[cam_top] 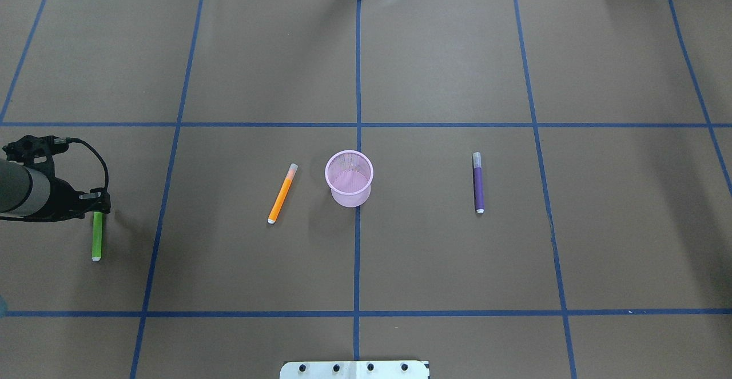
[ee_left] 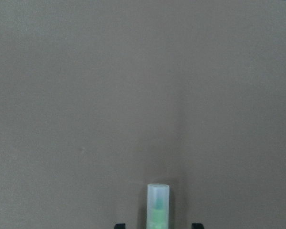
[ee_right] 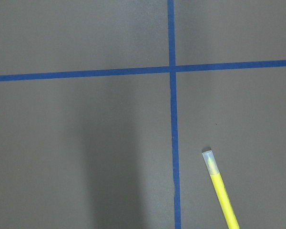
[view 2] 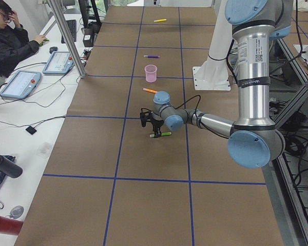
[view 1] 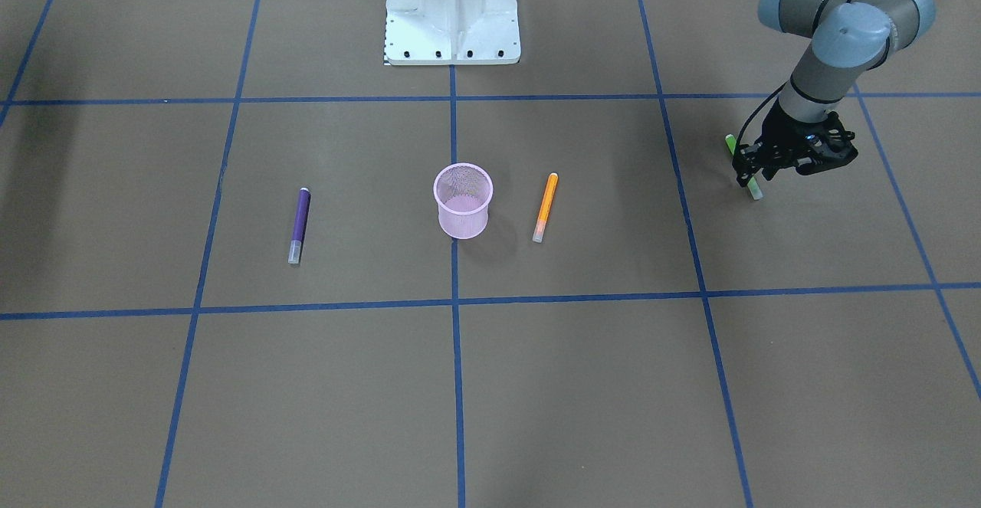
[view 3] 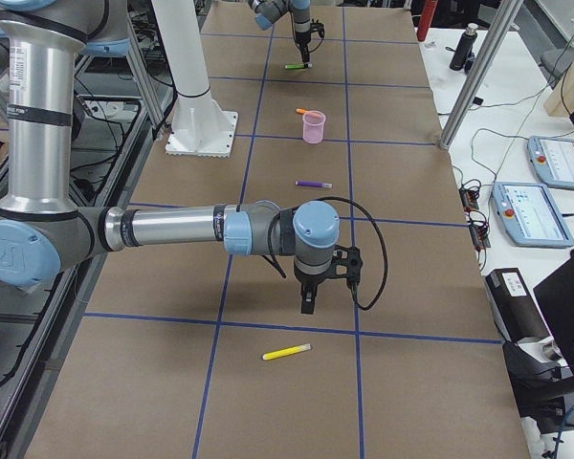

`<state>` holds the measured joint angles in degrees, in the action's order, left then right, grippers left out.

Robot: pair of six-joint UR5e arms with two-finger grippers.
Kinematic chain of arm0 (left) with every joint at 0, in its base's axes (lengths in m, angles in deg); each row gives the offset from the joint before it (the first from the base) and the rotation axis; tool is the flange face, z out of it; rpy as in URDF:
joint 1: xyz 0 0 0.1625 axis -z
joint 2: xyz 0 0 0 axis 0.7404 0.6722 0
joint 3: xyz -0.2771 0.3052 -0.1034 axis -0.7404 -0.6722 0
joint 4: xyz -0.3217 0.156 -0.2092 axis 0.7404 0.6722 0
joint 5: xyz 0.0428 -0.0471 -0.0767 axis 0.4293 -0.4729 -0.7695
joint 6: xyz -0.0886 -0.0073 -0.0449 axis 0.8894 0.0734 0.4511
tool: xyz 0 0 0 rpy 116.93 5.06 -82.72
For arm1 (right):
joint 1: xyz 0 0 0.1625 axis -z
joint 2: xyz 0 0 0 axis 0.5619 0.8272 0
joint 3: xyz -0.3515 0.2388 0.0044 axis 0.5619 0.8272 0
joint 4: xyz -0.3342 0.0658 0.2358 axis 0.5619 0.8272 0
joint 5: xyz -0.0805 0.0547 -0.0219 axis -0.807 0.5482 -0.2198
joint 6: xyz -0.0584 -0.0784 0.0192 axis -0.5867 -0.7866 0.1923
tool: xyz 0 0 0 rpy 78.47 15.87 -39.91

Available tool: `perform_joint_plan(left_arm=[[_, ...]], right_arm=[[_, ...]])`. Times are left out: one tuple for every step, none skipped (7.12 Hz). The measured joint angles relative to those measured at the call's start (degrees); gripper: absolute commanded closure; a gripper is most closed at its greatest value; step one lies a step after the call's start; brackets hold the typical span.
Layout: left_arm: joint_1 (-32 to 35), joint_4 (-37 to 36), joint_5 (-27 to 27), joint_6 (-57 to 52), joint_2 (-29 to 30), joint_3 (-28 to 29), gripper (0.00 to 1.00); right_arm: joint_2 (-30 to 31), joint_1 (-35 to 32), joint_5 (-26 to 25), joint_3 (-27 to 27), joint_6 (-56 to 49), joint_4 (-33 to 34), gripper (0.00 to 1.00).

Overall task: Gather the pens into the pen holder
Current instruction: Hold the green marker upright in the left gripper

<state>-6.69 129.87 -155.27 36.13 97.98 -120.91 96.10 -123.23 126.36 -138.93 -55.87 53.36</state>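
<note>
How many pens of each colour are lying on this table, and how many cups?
Purple pen: 1
Orange pen: 1
Green pen: 1
Yellow pen: 1
Pink mesh cup: 1
Total: 5 things, 4 pens and 1 cup

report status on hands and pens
Left hand open astride green pen. Right hand near yellow pen, grip unclear. Pen holder empty, orange pen and purple pen beside it. No obstruction seen.

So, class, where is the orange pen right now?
In the overhead view the orange pen lies flat just left of the pen holder, not touching it.
</note>
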Motion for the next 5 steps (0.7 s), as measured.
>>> perform_joint_plan(left_arm=[[0.0,0.0,0.0,0.0,0.0,0.1,0.44],[0.0,0.0,0.0,0.0,0.0,0.2,0.44],[-0.1,0.0,0.0,0.0,0.0,0.4,0.44],[-0.2,0.0,0.0,0.0,0.1,0.5,0.44],[-0.3,-0.1,0.0,0.0,0.2,0.6,0.44]], right_arm=[[0.0,0.0,0.0,0.0,0.0,0.0,0.0],[0.0,0.0,0.0,0.1,0.0,0.0,0.0],[0.0,0.0,0.0,0.1,0.0,0.0,0.0],[0.0,0.0,-0.1,0.2,0.0,0.0,0.0],[0.0,0.0,-0.1,0.2,0.0,0.0,0.0]])
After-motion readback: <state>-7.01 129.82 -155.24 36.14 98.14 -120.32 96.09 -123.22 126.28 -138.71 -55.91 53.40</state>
